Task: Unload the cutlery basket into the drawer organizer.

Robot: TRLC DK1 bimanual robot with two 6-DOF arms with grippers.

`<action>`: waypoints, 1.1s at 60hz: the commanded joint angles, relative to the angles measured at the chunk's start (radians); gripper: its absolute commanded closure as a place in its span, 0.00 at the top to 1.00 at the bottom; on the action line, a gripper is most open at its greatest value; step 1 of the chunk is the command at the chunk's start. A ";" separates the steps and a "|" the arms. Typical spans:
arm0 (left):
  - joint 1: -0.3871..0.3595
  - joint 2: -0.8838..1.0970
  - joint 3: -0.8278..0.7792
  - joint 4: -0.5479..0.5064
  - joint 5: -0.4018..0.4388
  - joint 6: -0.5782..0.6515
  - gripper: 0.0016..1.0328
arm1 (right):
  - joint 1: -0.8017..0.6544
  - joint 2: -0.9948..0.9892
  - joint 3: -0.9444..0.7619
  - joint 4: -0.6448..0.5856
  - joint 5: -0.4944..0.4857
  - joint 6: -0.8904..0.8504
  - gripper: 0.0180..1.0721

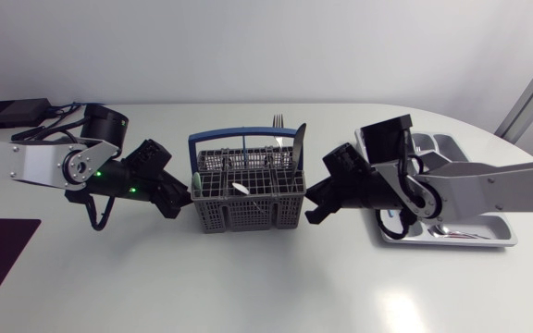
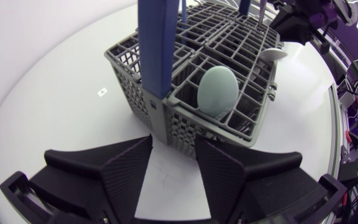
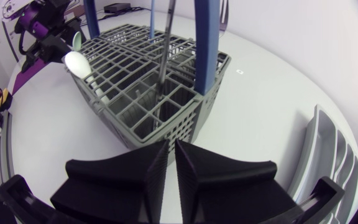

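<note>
The basket (image 1: 246, 199) is sitting at mid-counter (image 1: 248, 287), with its blue handle (image 1: 245, 141) arching over it. A fork (image 1: 277, 122) is standing upright along its far side, and a knife in its near half at the right end. A pale green spoon (image 2: 217, 90) is sticking up at the end nearest the left gripper (image 2: 174, 146), and a white spoon (image 2: 273, 54) is standing further along. The left gripper is hovering just beside that end, its fingers parted a little and gripping nothing. The right gripper (image 3: 171, 144) is hovering just beside the opposite end, its fingers almost pressed together with nothing between them. The organizer (image 1: 442, 143) is lying at the counter's right, partly under the right arm, with a spoon (image 1: 442, 229) in its near compartment.
</note>
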 commanded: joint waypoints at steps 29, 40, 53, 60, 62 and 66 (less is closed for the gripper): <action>0.124 -0.202 -0.069 -0.018 0.023 0.089 0.64 | 0.009 -0.210 -0.045 -0.120 0.050 0.002 0.65; 0.119 -0.334 -0.073 -0.065 0.023 0.121 0.67 | 0.021 -0.321 -0.070 -0.178 0.059 0.014 0.70; 0.019 -0.429 -0.061 -0.162 0.000 0.102 0.67 | 0.089 -0.414 -0.061 -0.263 0.098 0.054 0.70; -0.030 -0.470 -0.063 -0.193 -0.017 0.095 0.67 | 0.170 -0.430 -0.033 -0.304 0.157 0.079 0.70; -0.037 -0.475 -0.061 -0.199 -0.028 0.093 0.67 | 0.191 -0.431 -0.022 -0.315 0.168 0.086 0.70; -0.044 -0.490 -0.061 -0.211 -0.031 0.090 0.67 | 0.234 -0.423 0.005 -0.339 0.182 0.117 0.69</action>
